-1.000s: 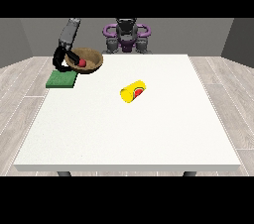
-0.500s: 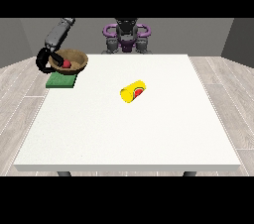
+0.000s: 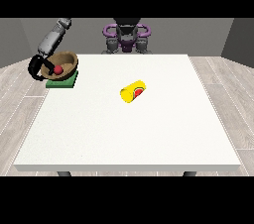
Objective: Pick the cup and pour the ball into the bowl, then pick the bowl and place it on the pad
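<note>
A brown bowl [image 3: 63, 64] with a red ball [image 3: 58, 69] inside sits tilted over the green pad [image 3: 62, 82] at the table's far left corner. The black hand at the view's left [image 3: 35, 67] is curled round the bowl's left rim. Whether the bowl touches the pad I cannot tell. A yellow cup [image 3: 134, 92] lies on its side near the table's middle, its red-marked side facing the camera, with no hand near it. The other hand does not show.
The white table [image 3: 129, 134] stretches wide toward the camera. The robot's torso [image 3: 126, 37] stands behind the far edge. The pad lies close to the table's left edge.
The hand at the view's left has carried the bowl leftward along the far edge and slightly lower, from beside the pad to over it. The cup has not moved.
</note>
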